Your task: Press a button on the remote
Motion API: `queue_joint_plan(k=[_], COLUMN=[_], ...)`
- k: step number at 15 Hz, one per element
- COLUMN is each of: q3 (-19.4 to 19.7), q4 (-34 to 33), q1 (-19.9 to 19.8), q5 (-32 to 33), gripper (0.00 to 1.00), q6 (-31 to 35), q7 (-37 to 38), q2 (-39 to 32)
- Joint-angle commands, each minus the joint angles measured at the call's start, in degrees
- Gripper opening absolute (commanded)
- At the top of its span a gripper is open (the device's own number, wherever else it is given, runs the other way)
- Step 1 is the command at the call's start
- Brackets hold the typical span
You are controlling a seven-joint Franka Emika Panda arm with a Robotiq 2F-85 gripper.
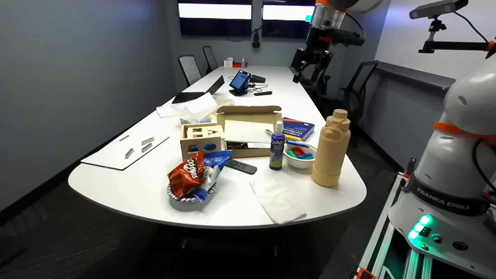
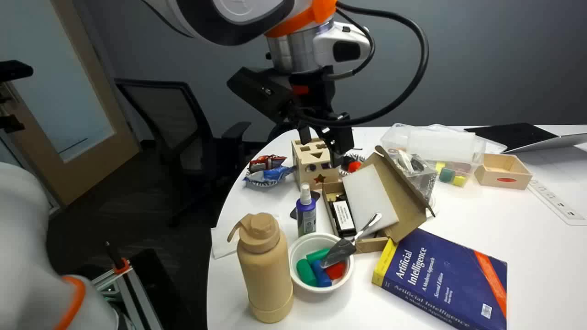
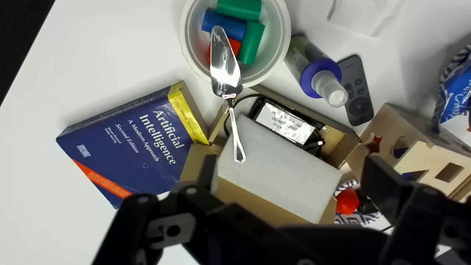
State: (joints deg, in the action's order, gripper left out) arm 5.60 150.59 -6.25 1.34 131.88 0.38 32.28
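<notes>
The remote [image 3: 356, 90] is a slim dark bar with round buttons, lying flat on the white table. In the wrist view it lies at the upper right, between the spray bottle and the wooden shape box. It also shows in an exterior view [image 1: 241, 166], partly behind the snack bags, and in an exterior view [image 2: 315, 195], mostly hidden behind the spray bottle. My gripper [image 3: 290, 169] is open and empty, with its fingers wide apart above the cardboard box. It hangs well above the table in both exterior views [image 1: 297, 73] [image 2: 322, 147], apart from the remote.
The spray bottle [image 3: 320, 73] stands upright close beside the remote. The wooden shape box [image 1: 201, 139], open cardboard box [image 1: 248, 153] and snack basket [image 1: 192, 199] surround it. A bowl [image 2: 293, 250] with a cake server, a tan flask [image 2: 263, 270], a book [image 2: 445, 275] and a napkin [image 1: 277, 199] lie nearby.
</notes>
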Motion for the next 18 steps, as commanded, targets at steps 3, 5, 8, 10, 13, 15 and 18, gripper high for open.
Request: queue_joint_plan(k=[3,5,8,10,13,15,18], q3=[-0.2,-0.2,-0.2,-0.2,-0.2,-1.6,-4.9], q4=[-0.1,-0.1,-0.1,-0.1,-0.1,0.4,1.1], q1=[-0.2,-0.2,-0.2,-0.2,-0.2,0.7,2.8], q5=[-0.1,-0.1,-0.1,-0.1,-0.1,-0.3,-0.8], gripper=[1.0,1.0,1.0,1.0,1.0,1.0,1.0], q6=[-0.2,-0.2,-0.2,-0.2,-0.2,0.4,1.3], q7=[-0.1,-0.1,-0.1,-0.1,-0.1,1.0,3.0], q2=[0.0,0.0,0.0,0.0,0.0,-0.3,-1.4])
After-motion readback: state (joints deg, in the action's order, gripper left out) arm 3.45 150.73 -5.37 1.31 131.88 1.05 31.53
